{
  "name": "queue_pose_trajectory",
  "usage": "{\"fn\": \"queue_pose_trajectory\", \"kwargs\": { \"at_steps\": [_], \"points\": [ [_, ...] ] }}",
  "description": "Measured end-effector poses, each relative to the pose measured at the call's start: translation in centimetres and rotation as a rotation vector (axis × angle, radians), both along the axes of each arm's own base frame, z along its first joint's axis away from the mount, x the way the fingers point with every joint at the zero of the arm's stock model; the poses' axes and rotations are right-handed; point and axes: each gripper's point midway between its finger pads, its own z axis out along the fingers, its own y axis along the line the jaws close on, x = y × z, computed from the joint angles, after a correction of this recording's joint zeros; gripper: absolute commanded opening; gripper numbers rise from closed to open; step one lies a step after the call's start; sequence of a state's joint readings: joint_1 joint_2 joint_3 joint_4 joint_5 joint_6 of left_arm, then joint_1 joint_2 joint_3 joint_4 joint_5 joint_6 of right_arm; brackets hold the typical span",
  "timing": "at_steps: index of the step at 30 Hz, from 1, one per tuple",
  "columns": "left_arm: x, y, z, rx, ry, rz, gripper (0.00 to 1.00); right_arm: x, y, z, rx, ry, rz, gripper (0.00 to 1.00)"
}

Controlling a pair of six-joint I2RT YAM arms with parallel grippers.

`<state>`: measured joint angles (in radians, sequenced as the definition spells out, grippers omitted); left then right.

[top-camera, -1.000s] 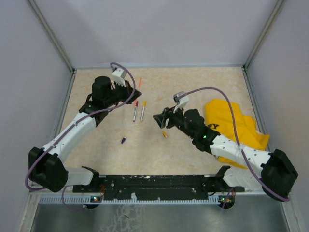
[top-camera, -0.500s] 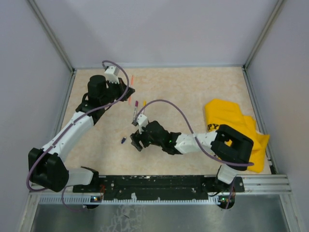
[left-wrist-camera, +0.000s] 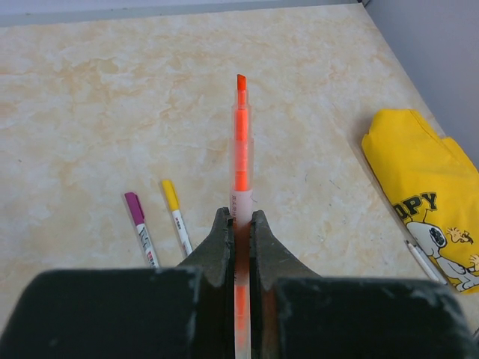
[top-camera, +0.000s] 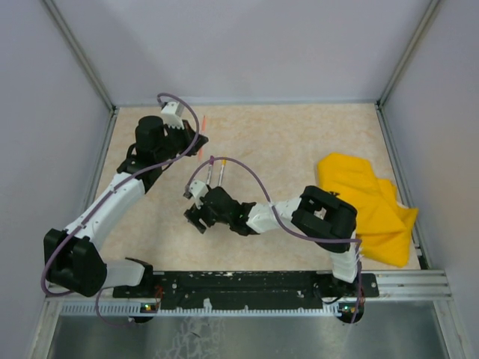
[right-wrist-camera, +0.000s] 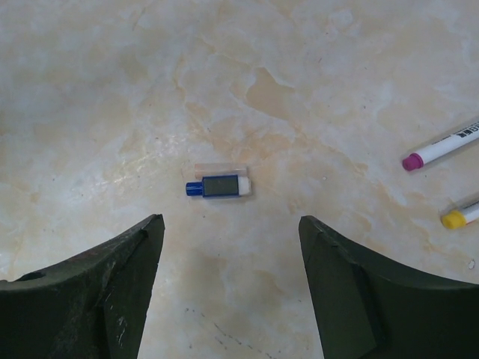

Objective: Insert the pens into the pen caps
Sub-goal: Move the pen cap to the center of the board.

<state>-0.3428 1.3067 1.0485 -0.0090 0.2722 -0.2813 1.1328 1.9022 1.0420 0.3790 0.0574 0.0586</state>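
Note:
My left gripper (top-camera: 196, 138) is shut on an orange-pink pen (left-wrist-camera: 241, 142), which sticks out forward past the jaws with its chisel tip bare. It hangs above the far left of the table. Two pens lie side by side on the table, one with a purple cap (left-wrist-camera: 141, 228) and one with a yellow cap (left-wrist-camera: 177, 217). My right gripper (right-wrist-camera: 230, 224) stands open, low over the table. A dark blue pen cap (right-wrist-camera: 217, 186) lies flat just ahead of its fingertips, touching nothing. In the top view that cap is hidden under the right gripper (top-camera: 196, 218).
A crumpled yellow cloth (top-camera: 367, 202) with a cartoon print lies at the right, and a thin grey pen (left-wrist-camera: 419, 258) rests at its edge. The purple-capped pen (right-wrist-camera: 441, 149) and the yellow-capped pen (right-wrist-camera: 460, 215) lie beyond my right gripper. The right arm's purple cable (top-camera: 254, 183) arcs over the table.
My right arm has swung left from beside the yellow cloth to above the dark blue cap, its jaws opening wider. My left gripper shifted slightly left, still holding the orange-pink pen.

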Motion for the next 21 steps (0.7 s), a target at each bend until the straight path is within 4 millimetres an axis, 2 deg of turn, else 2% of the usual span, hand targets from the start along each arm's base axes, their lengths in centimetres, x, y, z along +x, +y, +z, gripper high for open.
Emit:
{"fn": "queue_pose_trajectory", "kwargs": {
  "at_steps": [10,21],
  "points": [
    [0.1,0.3,0.0,0.002,0.001,0.009,0.00,0.4,2.3,-0.9,-0.041,-0.026,0.022,0.70],
    [0.2,0.5,-0.2,0.002,0.007,0.011,0.00,0.1,2.5,-3.1,-0.133,-0.035,0.017,0.65]
  ]
}}
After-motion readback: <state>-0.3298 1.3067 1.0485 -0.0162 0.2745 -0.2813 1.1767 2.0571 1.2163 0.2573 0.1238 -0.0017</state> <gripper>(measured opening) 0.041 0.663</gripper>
